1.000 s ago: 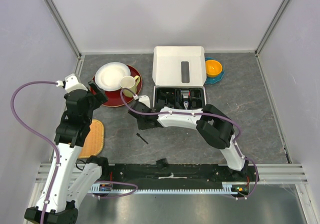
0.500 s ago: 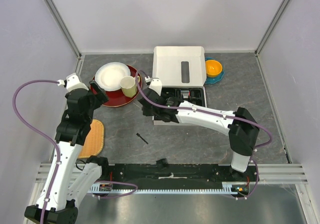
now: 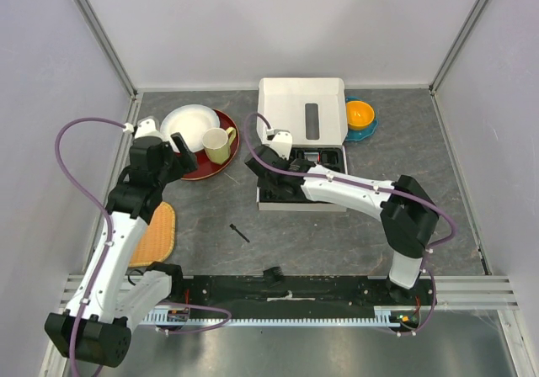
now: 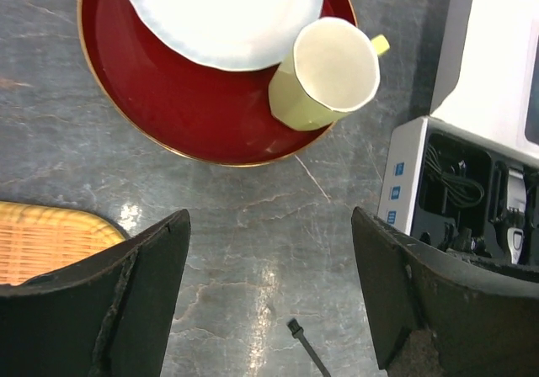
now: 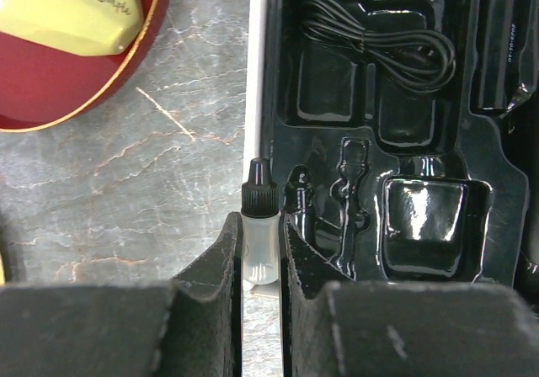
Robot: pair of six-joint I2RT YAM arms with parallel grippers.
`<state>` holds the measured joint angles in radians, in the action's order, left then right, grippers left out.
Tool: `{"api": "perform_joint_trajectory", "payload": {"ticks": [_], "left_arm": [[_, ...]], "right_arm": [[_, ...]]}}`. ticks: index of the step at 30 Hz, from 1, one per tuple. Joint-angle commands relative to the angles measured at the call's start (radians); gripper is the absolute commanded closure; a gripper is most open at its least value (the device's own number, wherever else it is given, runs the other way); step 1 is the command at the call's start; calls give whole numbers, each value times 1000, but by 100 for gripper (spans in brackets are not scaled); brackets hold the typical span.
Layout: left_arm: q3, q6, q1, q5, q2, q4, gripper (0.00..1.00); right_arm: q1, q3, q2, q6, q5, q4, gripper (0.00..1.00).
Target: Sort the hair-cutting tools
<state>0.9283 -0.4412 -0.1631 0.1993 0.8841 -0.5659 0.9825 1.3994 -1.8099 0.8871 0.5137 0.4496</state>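
- Clear plastic under a black screw cap: the small bottle [image 5: 258,225] stood upright between the fingers of the right pincer [image 5: 259,241]. The pincer was closed narrowly on the bottle's body, over the left rim of the black tray [image 5: 425,225] in the white box [image 3: 286,108].
- We judged the bottle light, stiff and smooth, so liable to slip or pivot. The hold on its body, below the cap, looked the right place.
- The tray's moulded pockets were glossy. A coiled cable [image 5: 379,40] lay in one, and the narrow slot beside the bottle seemed a likely seat for it.
- The thin black brush [image 3: 240,232] lay alone on the grey bench [image 3: 320,242], between the box and the arm bases. We judged it very light, stiff and low-lying, best pinched across its middle from above.
- The left pincer [image 4: 269,284] hung wide open and empty above the bench, near the red plate [image 4: 168,116] that carried the yellow-green cup [image 4: 328,74].
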Motion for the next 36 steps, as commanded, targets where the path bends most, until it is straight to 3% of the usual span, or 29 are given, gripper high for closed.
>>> {"api": "perform_joint_trajectory", "payload": {"ticks": [1, 25, 36], "left_arm": [[41, 41, 5, -86, 21, 32, 17], [46, 45, 5, -92, 38, 23, 19], [46, 47, 5, -89, 35, 21, 19]], "right_arm": [[-10, -16, -9, 23, 5, -6, 86], [-25, -57, -66, 113, -46, 20, 87], [-34, -42, -59, 112, -83, 27, 64]]}}
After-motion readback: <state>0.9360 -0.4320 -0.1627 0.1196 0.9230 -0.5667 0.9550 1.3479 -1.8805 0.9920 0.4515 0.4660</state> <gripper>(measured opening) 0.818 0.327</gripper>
